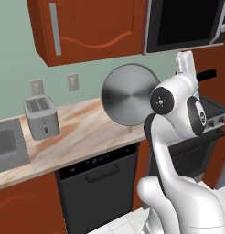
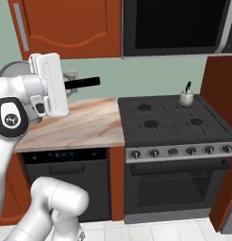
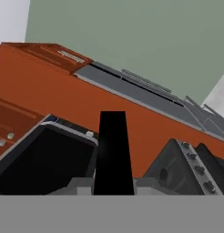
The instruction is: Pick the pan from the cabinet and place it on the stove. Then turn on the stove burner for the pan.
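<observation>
The pan hangs in the air above the counter, tipped on edge so its round silver underside faces the left base view. Its dark handle points toward the stove. My gripper is shut on that handle; in the hand view the black handle runs up from between the fingertips. The stove, black with grates and a row of front knobs, lies to the right of the pan. Above the counter, the red-brown cabinet has its door closed.
A small white kettle stands on the stove's back right burner. A microwave hangs over the stove. A toaster and a sink sit at the counter's left. A dishwasher is below.
</observation>
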Robot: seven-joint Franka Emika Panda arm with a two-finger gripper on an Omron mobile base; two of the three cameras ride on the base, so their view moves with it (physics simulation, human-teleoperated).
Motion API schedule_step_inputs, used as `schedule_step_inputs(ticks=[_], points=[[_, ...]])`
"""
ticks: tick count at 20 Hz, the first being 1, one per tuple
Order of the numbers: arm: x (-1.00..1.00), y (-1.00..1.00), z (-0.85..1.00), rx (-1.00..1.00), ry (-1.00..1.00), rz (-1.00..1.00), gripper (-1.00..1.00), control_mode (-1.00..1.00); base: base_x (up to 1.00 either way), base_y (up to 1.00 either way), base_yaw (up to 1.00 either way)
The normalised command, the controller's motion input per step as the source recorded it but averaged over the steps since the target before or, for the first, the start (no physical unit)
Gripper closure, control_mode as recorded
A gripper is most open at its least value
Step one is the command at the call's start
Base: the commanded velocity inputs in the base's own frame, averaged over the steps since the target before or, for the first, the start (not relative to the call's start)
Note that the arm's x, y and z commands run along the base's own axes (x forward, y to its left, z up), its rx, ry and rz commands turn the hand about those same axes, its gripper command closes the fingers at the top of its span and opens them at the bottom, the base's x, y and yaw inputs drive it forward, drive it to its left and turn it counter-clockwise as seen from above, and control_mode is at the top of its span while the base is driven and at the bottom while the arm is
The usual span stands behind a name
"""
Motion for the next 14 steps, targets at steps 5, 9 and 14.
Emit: schedule_step_inputs(ticks=[5,9,14], points=[[0.0,0.0,0.0,0.0,0.0,0.0,1.0,1.0,0.25,-0.16,0.15],[0.0,0.0,0.0,0.0,0.0,0.0,1.0,1.0,0.07,-0.05,0.19],[0.0,0.0,0.0,0.0,0.0,0.0,1.0,1.0,0.27,-0.1,0.21]])
